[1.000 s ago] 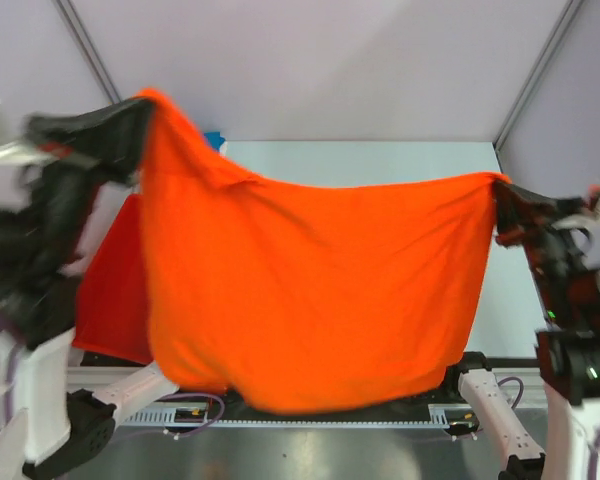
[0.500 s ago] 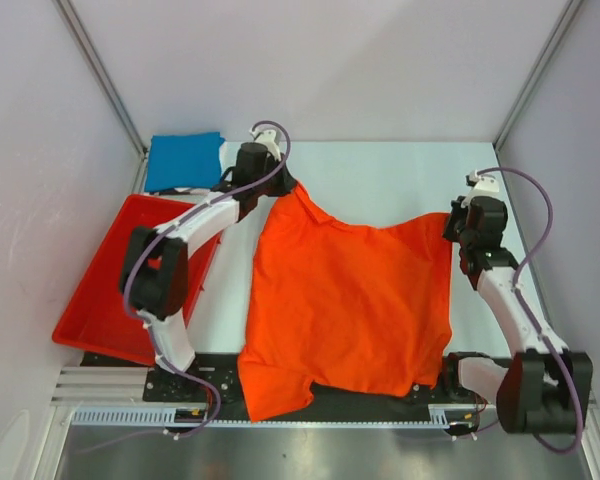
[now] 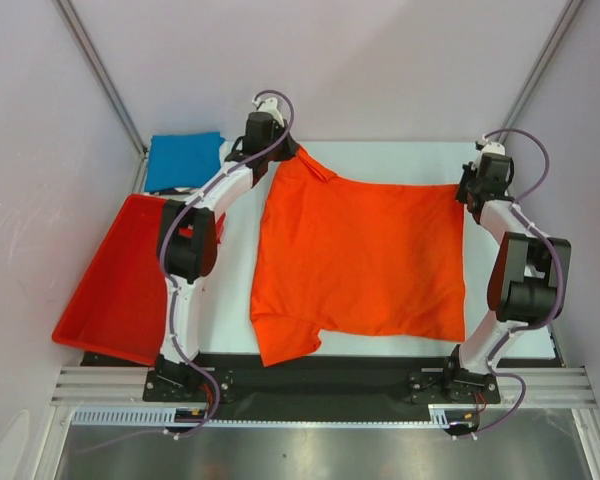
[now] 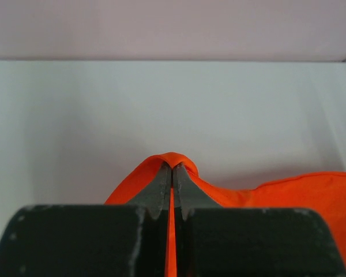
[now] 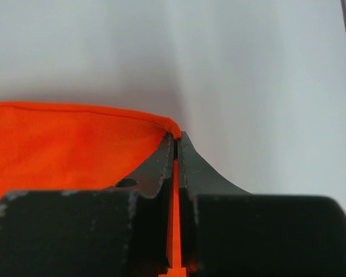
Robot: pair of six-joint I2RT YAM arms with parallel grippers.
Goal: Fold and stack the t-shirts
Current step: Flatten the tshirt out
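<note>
A moment ago the orange t-shirt hung in the air between your arms; now it is spread out over the table with its far edge still held up, so it looks almost ready for a first fold. The blue t-shirt waits at the far left. The left gripper and right gripper are each pinched tight on a far corner of the orange one. A sleeve shows at the near left and its hem seems to be at the far edge, so its long axis appears to run far to near, neck end toward the near side.
</note>
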